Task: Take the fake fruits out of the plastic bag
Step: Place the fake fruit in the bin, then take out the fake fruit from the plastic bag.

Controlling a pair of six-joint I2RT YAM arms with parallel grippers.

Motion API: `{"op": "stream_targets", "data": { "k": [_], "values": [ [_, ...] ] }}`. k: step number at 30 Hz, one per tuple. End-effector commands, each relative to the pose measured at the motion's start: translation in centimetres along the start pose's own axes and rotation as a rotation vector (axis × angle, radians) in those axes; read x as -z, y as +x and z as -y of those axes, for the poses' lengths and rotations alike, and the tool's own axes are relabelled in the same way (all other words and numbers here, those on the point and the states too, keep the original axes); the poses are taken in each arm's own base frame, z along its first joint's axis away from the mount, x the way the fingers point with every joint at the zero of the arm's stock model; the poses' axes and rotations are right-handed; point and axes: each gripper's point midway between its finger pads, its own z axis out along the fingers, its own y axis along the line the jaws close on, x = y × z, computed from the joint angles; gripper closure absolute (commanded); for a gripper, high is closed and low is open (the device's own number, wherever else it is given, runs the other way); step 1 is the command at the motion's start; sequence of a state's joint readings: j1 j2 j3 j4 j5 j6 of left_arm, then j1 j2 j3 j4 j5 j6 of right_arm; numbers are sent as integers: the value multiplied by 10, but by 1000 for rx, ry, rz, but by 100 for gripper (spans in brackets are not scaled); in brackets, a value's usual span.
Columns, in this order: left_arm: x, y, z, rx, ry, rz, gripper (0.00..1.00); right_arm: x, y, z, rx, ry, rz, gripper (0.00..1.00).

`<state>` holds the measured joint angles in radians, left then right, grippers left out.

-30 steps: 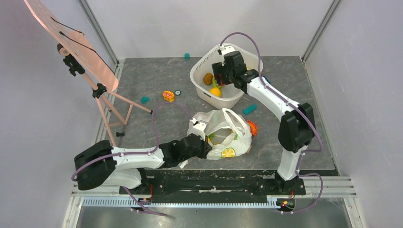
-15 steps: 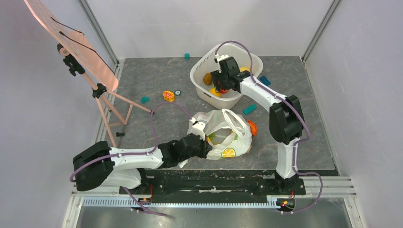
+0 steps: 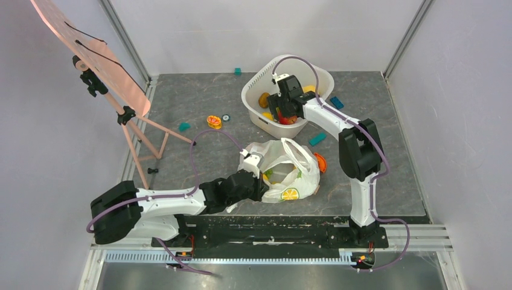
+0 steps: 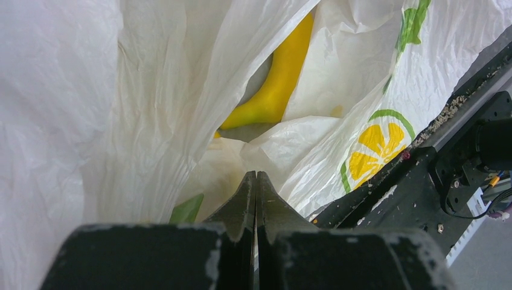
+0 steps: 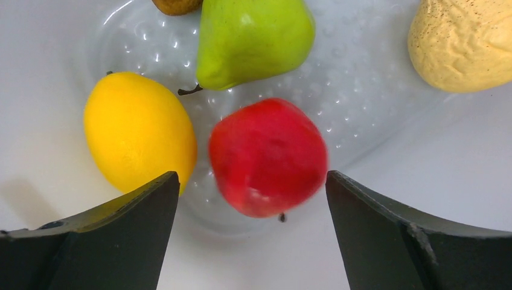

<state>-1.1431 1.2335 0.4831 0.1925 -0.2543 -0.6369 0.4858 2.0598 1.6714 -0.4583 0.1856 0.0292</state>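
The plastic bag [image 3: 284,172] lies crumpled on the mat near the front. My left gripper [image 3: 261,186] is at its left edge, and in the left wrist view its jaws [image 4: 256,181] are shut on a fold of the bag [image 4: 151,90]. A yellow banana [image 4: 284,78] shows inside the bag. My right gripper [image 3: 284,112] is open, low inside the white tub [image 3: 256,81]. In the right wrist view a red apple [image 5: 267,156], slightly blurred, lies on the tub floor between the spread fingers [image 5: 252,181], untouched by either.
The tub also holds a yellow lemon [image 5: 139,130], a green pear [image 5: 253,36] and a beige fruit [image 5: 465,39]. An orange piece [image 3: 320,162] lies right of the bag. Teal blocks [image 3: 317,139] and a yellow-orange toy [image 3: 214,122] dot the mat. An easel [image 3: 102,66] stands at the left.
My right gripper has dropped lower into the tub and shifted slightly towards its near side. The red apple now lies free below the open fingers. The left arm has not moved.
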Motion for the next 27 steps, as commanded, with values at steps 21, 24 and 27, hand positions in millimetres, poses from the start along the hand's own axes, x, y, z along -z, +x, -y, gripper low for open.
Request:
{"op": "stream_targets", "data": {
  "k": [21, 24, 27],
  "values": [
    [-4, -13, 8, 71, 0, 46, 98, 252, -47, -88, 109, -273, 489, 24],
    [-5, -13, 8, 73, -3, 46, 98, 275, -14, -108, 60, -353, 484, 38],
    [-6, -14, 10, 73, 2, 43, 98, 286, 23, -111, 4, -403, 476, 52]
  ]
}}
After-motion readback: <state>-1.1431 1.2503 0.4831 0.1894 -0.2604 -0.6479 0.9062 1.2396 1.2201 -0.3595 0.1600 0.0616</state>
